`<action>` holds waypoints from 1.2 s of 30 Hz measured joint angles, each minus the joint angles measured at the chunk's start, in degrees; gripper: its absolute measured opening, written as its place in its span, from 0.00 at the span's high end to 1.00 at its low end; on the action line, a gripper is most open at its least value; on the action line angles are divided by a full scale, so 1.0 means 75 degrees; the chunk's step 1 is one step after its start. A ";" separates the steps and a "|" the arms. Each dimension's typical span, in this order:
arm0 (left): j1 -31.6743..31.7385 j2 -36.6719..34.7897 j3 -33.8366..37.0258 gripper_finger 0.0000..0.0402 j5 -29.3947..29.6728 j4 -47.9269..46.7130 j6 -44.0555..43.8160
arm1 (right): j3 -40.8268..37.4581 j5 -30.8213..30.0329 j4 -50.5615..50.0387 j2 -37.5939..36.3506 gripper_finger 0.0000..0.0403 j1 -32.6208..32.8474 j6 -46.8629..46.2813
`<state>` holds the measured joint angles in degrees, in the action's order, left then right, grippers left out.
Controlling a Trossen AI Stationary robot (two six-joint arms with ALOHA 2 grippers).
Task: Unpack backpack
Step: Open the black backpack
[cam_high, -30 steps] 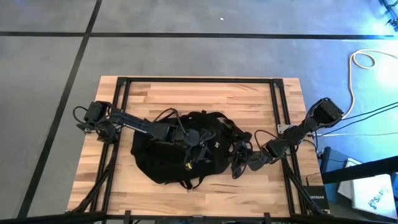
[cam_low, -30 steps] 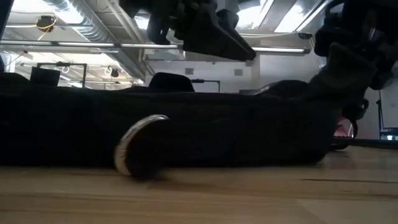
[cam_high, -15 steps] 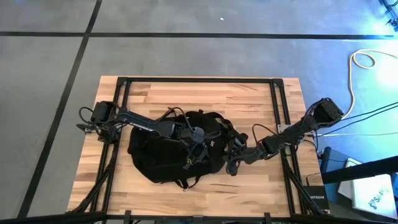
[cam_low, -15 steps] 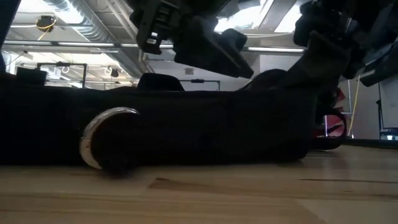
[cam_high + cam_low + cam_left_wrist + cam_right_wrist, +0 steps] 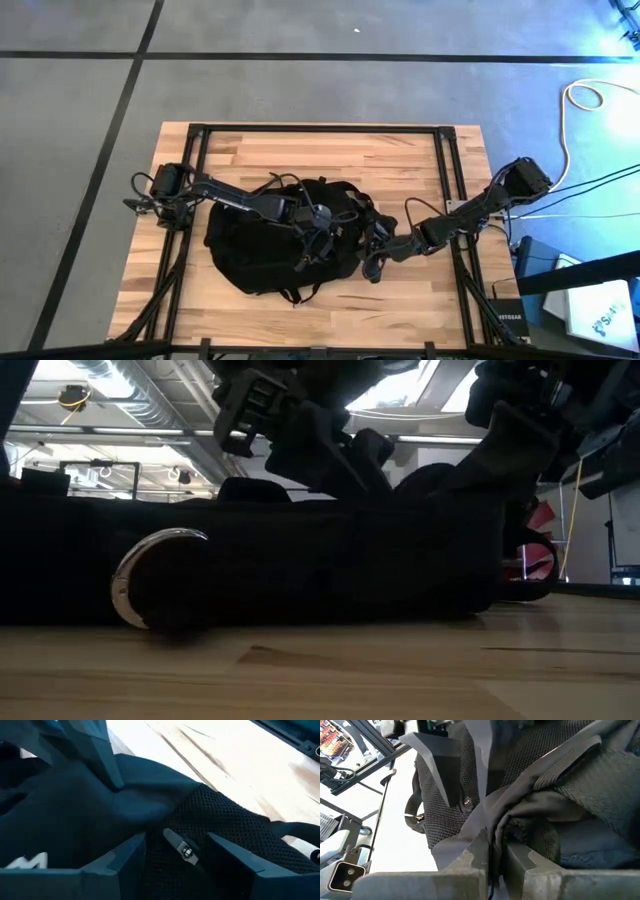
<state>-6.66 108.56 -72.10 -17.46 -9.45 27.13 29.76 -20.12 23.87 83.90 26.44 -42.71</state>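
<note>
The backpack (image 5: 285, 240) lies mid-tabletop (image 5: 400, 310), shifted slightly leftward since a second ago. At its right edge the right tool (image 5: 371, 262) stays pinched on a fold of backpack fabric. Over its middle the left tool (image 5: 318, 232) has spread wider than before, its fingers (image 5: 120, 860) straddling a zipper pull (image 5: 181, 847).

high: overhead | low: tabletop level | wrists: close on backpack (image 5: 285, 245)

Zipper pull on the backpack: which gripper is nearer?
Left. The left gripper straddles the zipper pull, fingers open; the right gripper is shut on backpack fabric off to the side.
</note>
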 joint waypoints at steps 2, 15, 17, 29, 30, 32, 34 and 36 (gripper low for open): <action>0.0000 0.0084 0.0002 0.53 -0.0013 0.0006 -0.0075 | 0.0000 -0.0002 -0.0002 0.0000 0.98 0.0003 0.0072; -0.0090 0.0363 0.0000 0.53 -0.0419 0.0381 -0.0363 | -0.0003 -0.0017 -0.0010 0.0000 0.98 0.0009 0.0144; -0.0116 0.0361 0.0000 0.53 -0.0454 0.0377 -0.0254 | -0.0003 -0.0017 -0.0008 0.0000 0.98 0.0012 0.0144; -0.0114 0.0343 0.0000 0.85 -0.0947 0.0402 -0.0120 | -0.0003 -0.0050 -0.0014 -0.0003 0.98 0.0009 0.0149; -0.0112 0.0343 0.0002 0.87 -0.0942 0.0414 -0.0131 | -0.0003 -0.0052 -0.0016 -0.0003 0.98 0.0009 0.0147; -0.0111 0.0343 0.0003 0.91 -0.0919 0.0453 -0.0136 | -0.0003 -0.0055 -0.0020 -0.0003 0.98 0.0009 0.0150; -0.0111 0.0343 0.0003 0.94 -0.0889 0.0493 -0.0136 | -0.0003 -0.0055 -0.0023 -0.0006 0.98 0.0009 0.0150; -0.0105 0.0343 0.0003 0.95 -0.0879 0.0531 -0.0136 | -0.0003 -0.0055 -0.0030 -0.0006 0.98 0.0009 0.0150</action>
<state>-7.44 111.13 -72.07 -24.05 -5.47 26.11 29.74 -20.53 23.65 83.85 26.50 -41.58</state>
